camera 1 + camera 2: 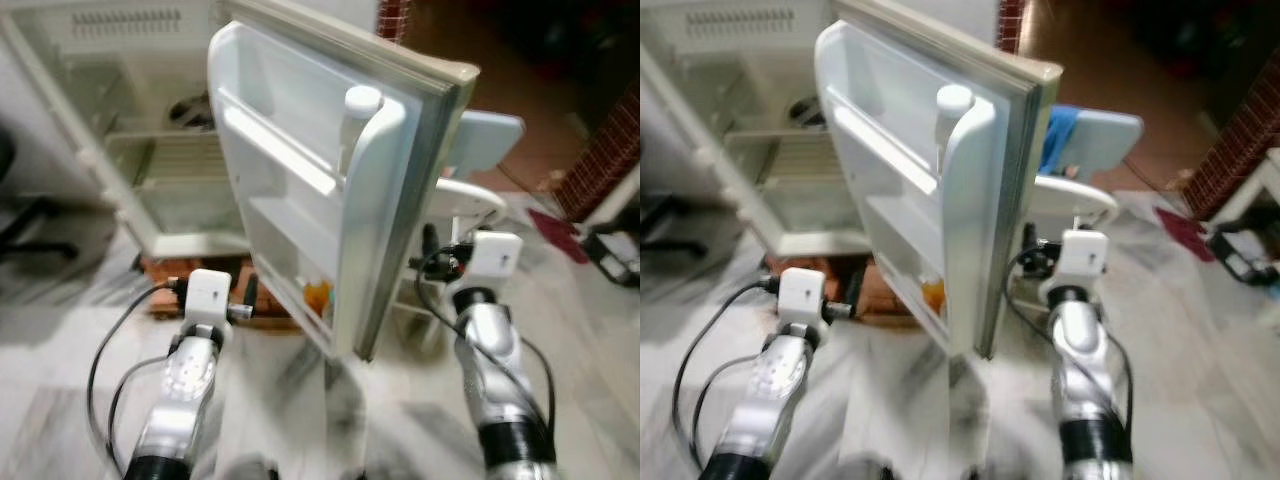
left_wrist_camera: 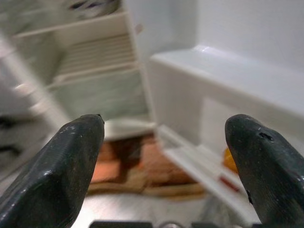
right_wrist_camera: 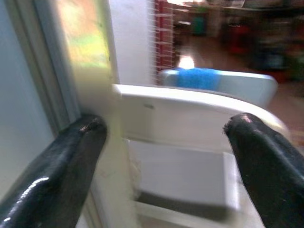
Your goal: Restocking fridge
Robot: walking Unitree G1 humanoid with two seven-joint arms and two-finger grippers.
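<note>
Before us stands the small white fridge (image 1: 150,150), its door (image 1: 330,190) swung wide open between our arms — a white bottle (image 1: 358,125) at the door shelf's outer edge, something orange (image 1: 316,297) in the lowest rack. A white plastic chair (image 3: 190,137) stands behind the door. Our left gripper (image 2: 164,156) faces the interior, fingers wide apart and empty; our right gripper (image 3: 166,161), also spread wide, sits by the door's edge.

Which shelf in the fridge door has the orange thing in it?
The lowest door shelf, down near the floor, holds the orange thing. The shelves above it hold nothing orange; the top one has a white bottle instead.
</note>
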